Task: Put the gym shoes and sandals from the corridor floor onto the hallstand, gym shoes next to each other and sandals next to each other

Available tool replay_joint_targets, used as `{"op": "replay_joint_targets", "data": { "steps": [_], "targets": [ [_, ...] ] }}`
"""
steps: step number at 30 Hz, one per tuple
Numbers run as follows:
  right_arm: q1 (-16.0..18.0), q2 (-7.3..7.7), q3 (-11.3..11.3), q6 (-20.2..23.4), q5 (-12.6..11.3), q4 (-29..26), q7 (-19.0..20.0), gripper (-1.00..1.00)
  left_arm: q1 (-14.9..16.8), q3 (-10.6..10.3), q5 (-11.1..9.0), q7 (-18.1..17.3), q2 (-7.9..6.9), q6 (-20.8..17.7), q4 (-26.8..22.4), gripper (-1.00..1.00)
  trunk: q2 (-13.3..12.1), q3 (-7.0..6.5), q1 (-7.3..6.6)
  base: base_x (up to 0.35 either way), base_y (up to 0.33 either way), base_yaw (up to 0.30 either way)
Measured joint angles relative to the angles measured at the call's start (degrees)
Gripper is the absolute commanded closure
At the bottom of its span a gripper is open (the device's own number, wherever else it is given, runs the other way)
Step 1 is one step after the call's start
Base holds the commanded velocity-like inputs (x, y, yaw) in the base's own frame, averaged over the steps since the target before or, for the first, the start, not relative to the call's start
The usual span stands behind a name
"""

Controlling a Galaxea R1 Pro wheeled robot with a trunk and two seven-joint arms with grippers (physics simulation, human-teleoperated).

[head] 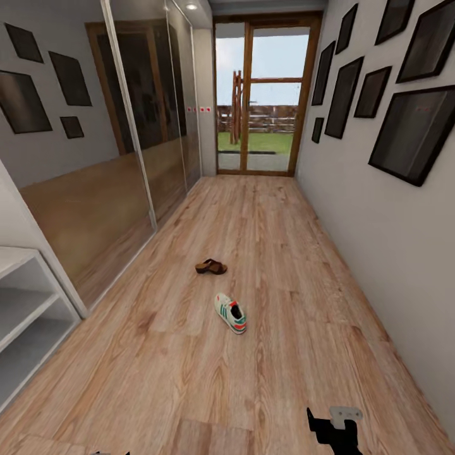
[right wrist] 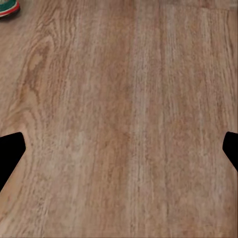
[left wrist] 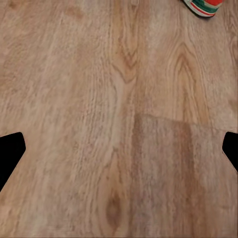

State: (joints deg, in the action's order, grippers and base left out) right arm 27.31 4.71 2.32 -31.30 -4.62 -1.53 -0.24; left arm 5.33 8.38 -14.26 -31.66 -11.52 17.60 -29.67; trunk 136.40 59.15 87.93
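Note:
One gym shoe point(head: 230, 313), cream-white with green stripes and a red lining, lies on the corridor floor point(head: 265, 227) in the middle of the head view. A dark brown sandal point(head: 211, 267) lies a little farther along the floor. The shoe's end also peeks in at the edge of the left wrist view point(left wrist: 204, 6) and of the right wrist view point(right wrist: 8, 8). My left gripper point(left wrist: 119, 148) and right gripper point(right wrist: 119, 148) hang over bare planks, fingers wide apart, nothing between them. The right gripper point(head: 332, 433) sits low at the near right, well short of the shoe.
A pale shelf unit point(head: 22, 303) with open tiers stands at the near left; I cannot tell whether it is the hallstand. Mirrored sliding doors point(head: 126, 158) line the left wall, framed pictures point(head: 411, 133) the right. A glass door point(head: 262, 95) closes the far end.

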Motion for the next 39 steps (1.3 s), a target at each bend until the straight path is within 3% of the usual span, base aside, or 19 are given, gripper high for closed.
{"op": "replay_joint_targets", "data": {
  "steps": [11,25,29,34,35,36,39],
  "targets": [
    [0.0,-0.01,0.1,0.0,0.0,0.0,0.0,-1.00,0.0,0.0,0.0,0.0,0.00,0.0,0.0,-1.00,0.0,0.00,0.01,0.192,-0.006,0.003],
    [0.0,-0.36,0.3,0.6,0.0,-1.0,0.0,-1.00,0.4,0.0,-1.5,0.5,0.05,-0.3,-0.6,-1.00,0.0,0.00,0.03,0.071,0.060,0.000],
    [0.2,-0.95,1.1,5.3,0.3,-6.1,-0.1,-1.00,2.3,-0.1,-1.5,2.2,-0.06,-1.1,-1.9,-1.00,0.0,0.00,0.02,0.000,0.000,0.000],
    [0.7,-1.71,2.2,18.7,1.5,-17.1,-0.1,-1.00,8.5,-0.3,-1.0,4.9,-0.23,-3.9,-3.0,-1.00,0.0,0.00,0.02,0.000,0.000,0.000],
    [1.0,-3.17,2.8,31.8,2.1,-23.6,-0.1,-1.00,12.2,-0.5,-0.6,6.2,-0.31,-9.8,-3.2,-1.00,0.0,0.02,0.03,0.000,0.000,0.000],
    [1.1,-3.62,2.9,34.3,2.4,-30.6,-0.1,-1.00,15.4,-0.5,-0.7,6.3,-0.31,-10.9,-3.3,-1.00,0.0,-0.02,0.02,0.000,0.000,0.000],
    [1.2,-4.47,3.1,39.0,3.3,-35.2,-0.1,-1.00,16.9,-0.7,-0.6,6.5,-0.23,-13.7,-3.8,-1.00,0.0,0.00,0.02,0.000,0.000,0.000]
  ]
}}
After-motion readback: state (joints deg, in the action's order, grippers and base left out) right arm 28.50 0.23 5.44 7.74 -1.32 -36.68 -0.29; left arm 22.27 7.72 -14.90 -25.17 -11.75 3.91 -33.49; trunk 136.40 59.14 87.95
